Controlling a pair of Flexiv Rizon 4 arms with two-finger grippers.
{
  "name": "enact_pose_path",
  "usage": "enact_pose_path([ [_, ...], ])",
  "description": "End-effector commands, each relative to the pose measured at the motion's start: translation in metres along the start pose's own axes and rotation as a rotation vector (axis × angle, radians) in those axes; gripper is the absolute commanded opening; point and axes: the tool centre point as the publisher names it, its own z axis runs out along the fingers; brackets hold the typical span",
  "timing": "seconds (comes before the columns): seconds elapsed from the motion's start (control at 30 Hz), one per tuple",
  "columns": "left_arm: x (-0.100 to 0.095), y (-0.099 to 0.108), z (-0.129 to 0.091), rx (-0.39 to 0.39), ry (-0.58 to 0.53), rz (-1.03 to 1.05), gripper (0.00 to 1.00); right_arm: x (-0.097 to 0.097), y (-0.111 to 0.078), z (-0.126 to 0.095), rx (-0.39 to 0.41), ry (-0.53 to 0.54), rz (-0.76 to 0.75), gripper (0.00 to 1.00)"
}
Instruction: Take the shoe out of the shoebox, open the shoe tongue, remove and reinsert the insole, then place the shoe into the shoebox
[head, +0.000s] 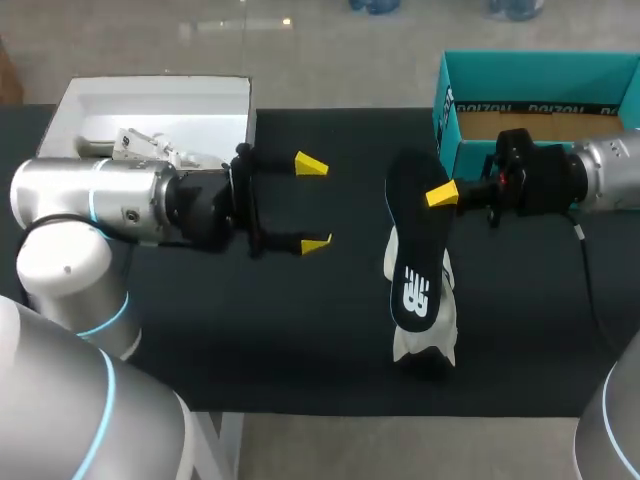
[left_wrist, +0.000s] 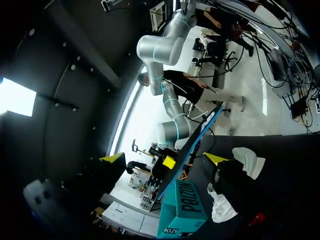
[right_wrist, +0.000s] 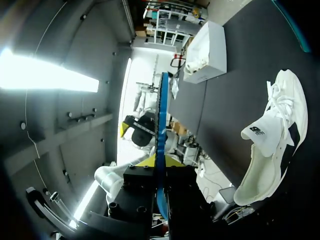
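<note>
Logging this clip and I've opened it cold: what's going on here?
The right gripper has its jaws shut on the black insole and holds it over the white shoe. The shoe sits on the black table, outside the teal shoebox. The left gripper hovers over the table with its jaws open, holding nothing. So the insole is out of the shoe and not yet back in.
</note>
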Motion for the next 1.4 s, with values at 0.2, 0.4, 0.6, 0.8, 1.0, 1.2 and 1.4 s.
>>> enact_pose_path([
  [0.2,0.003,0.003,0.002,0.006,-0.139,0.004,1.0,0.0,-0.001,0.001,-0.002,-0.002,0.001,0.0],
  [0.4,-0.003,0.0,-0.004,-0.053,-0.096,0.159,1.0,0.0,-0.001,0.001,-0.002,-0.002,0.001,0.0],
  [0.6,-0.005,-0.006,0.0,-0.153,0.009,0.418,1.0,0.0,-0.001,0.001,-0.002,-0.002,0.001,0.0],
  [0.8,0.003,-0.003,0.015,-0.176,0.088,0.523,1.0,0.0,-0.001,0.001,-0.002,-0.002,0.001,0.0],
  [1.0,0.007,0.004,0.032,-0.156,0.133,0.556,1.0,0.0,-0.001,0.001,-0.002,-0.002,0.001,0.0],
  [1.2,0.009,0.014,0.049,-0.1,0.156,0.525,1.0,0.0,-0.001,0.001,-0.002,-0.002,0.001,0.0],
  [1.4,0.018,0.023,0.061,-0.062,0.19,0.529,1.0,0.0,-0.001,0.001,-0.002,-0.002,0.001,0.0],
])
